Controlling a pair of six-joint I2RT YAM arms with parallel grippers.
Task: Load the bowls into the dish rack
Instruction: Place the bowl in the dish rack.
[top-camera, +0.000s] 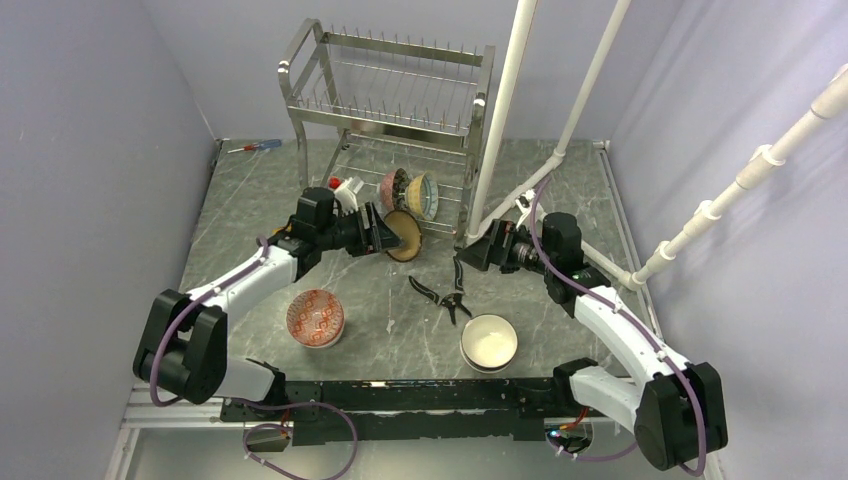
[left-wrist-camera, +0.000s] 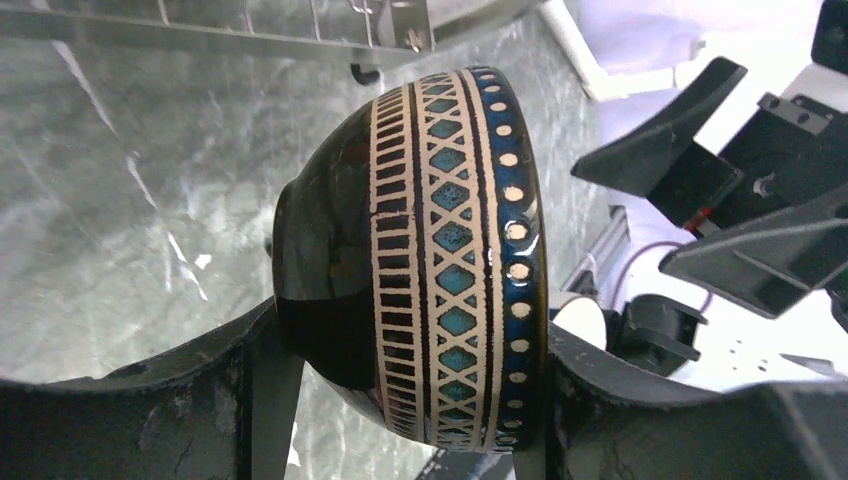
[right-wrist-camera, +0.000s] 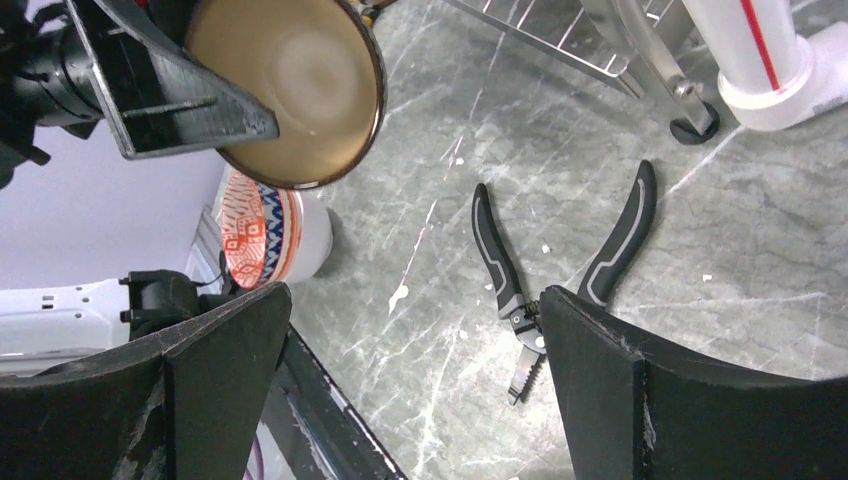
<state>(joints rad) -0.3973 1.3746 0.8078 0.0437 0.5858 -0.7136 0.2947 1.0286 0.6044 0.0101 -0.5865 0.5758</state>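
A dark banded bowl (left-wrist-camera: 440, 200) was held on its side, clamped across base and mouth by the left gripper (left-wrist-camera: 425, 400), just in front of the dish rack's (top-camera: 390, 100) lower tier. There, other bowls (top-camera: 412, 192) were stood on edge. A gap was left between the held bowl and the right gripper (right-wrist-camera: 415, 310). Its jaws were spread wide around nothing, near the rack's right front leg and above pliers (top-camera: 440, 295). A red-patterned bowl (top-camera: 315, 318) and a white bowl (top-camera: 489, 340) were set well apart toward the table's (top-camera: 250, 220) near edge.

Glossy glazed bowl (left-wrist-camera: 430, 270), shiny steel wire rack (top-camera: 385, 119), smooth marbled tabletop (top-camera: 250, 205)
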